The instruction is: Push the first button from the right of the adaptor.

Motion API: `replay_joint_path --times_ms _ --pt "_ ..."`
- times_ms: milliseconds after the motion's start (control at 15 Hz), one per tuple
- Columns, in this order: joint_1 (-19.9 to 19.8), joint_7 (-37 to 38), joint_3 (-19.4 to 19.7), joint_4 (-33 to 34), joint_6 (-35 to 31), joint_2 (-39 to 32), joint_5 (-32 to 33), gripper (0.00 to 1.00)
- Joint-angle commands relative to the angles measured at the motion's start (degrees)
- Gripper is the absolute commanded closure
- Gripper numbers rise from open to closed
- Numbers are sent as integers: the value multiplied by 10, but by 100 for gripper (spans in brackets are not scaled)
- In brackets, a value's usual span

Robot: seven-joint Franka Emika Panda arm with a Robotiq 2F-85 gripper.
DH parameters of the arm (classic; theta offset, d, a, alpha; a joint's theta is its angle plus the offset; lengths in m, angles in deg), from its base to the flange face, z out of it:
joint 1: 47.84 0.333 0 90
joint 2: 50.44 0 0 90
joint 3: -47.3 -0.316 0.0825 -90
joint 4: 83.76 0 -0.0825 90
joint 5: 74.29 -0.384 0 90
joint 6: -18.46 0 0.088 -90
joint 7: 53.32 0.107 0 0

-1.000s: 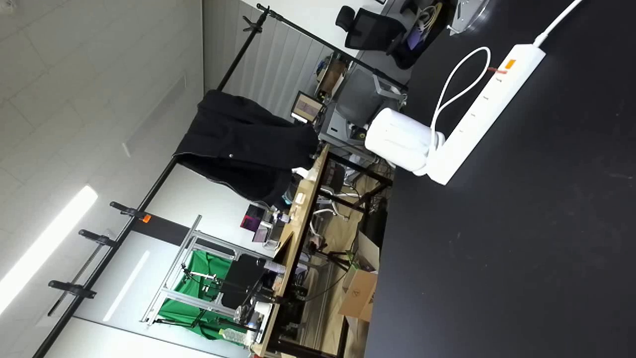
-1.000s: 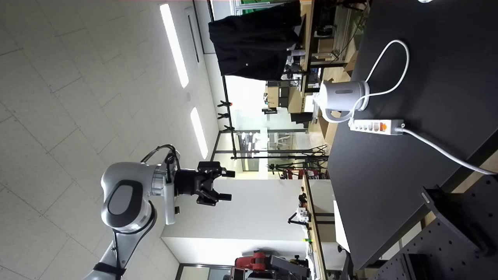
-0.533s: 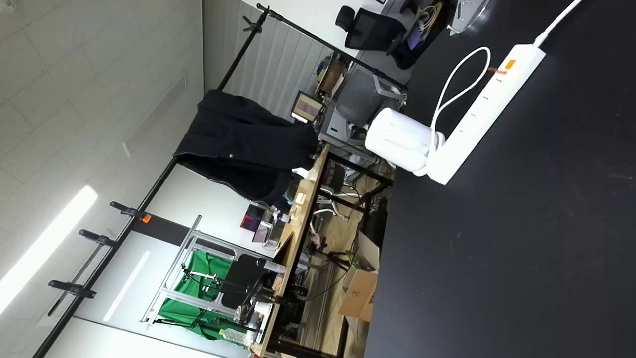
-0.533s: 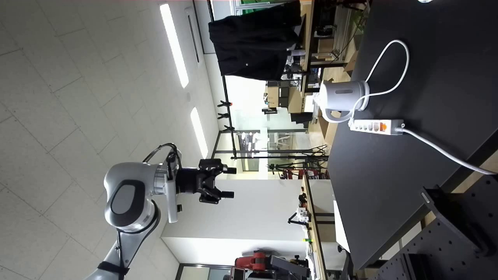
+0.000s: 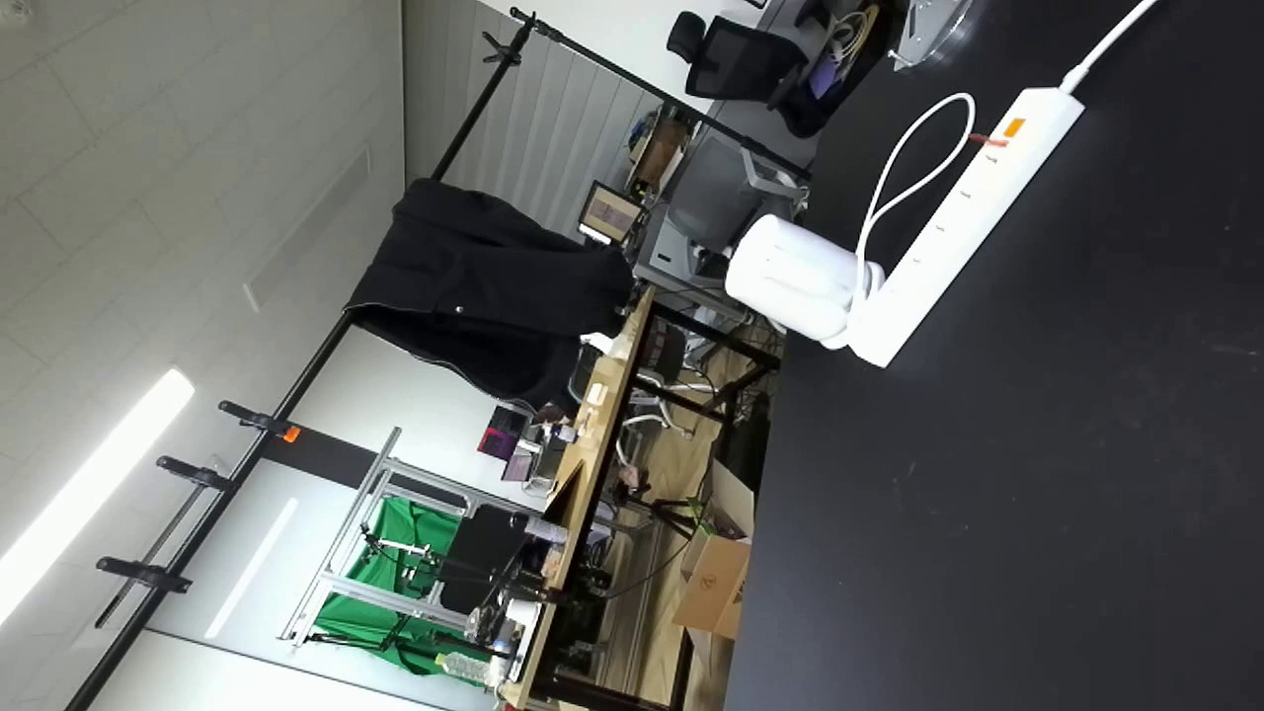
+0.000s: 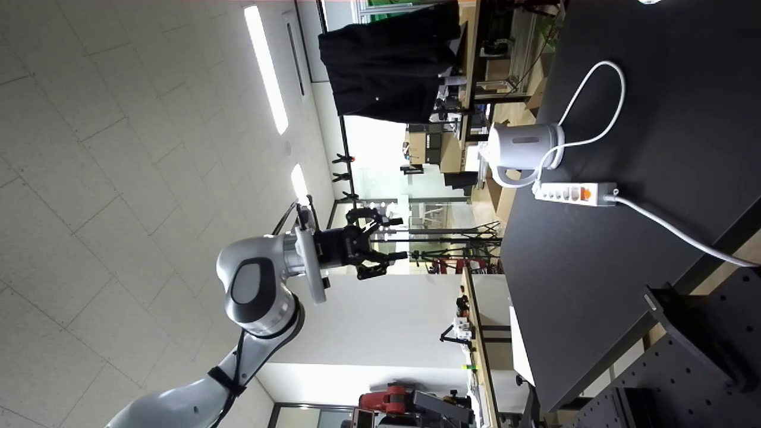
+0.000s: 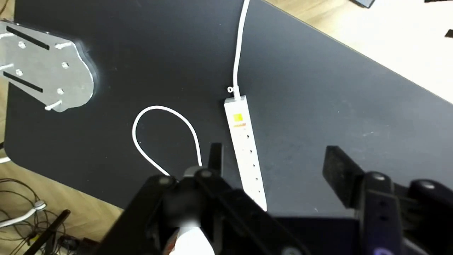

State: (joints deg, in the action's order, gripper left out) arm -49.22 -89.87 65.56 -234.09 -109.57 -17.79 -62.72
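Step in hand: By the look of it, the approach; the push was not yet made, as the fingers hung high above the power strip, well apart from it.
Fingers: Apart, with a wide gap and nothing between them.
Power strip: It lay flat on the black worktop, its supply cord leaving one end.
Orange switch: It sat on top of the power strip at the supply cord end and was probably the button meant, though which end counted as right was not certain.
Next move: It seemed to call for closing the fingers into one firm tip, lowering them to that end of the power strip, then a short straight press.
Kettle: Upright, just beside the power strip's opposite end.
Kettle cord: It looped out beside the power strip and came back to the end by the kettle; whether it was plugged in could not be told.
In the way: A low sideways approach might have snagged that loop, and an off-centre push might have slid the power strip.
Metal plate: On the worktop, well apart from the power strip, past the loop.
Jacket: Hanging in the background, well apart from the power strip.
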Motion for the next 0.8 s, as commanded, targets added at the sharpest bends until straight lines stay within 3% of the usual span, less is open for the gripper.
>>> replay_joint_path --times_ms 0,200,267,467,733 --pt "-12 -29 -6 6 -81 -82 20 55" --pt "-21 -34 -14 20 -131 -152 20 75" --pt "-22 -37 -17 -2 -115 -109 2 58" --pt "-26 -37 -23 7 -137 -151 3 75" --pt "-27 -37 -25 12 -138 -155 3 75"
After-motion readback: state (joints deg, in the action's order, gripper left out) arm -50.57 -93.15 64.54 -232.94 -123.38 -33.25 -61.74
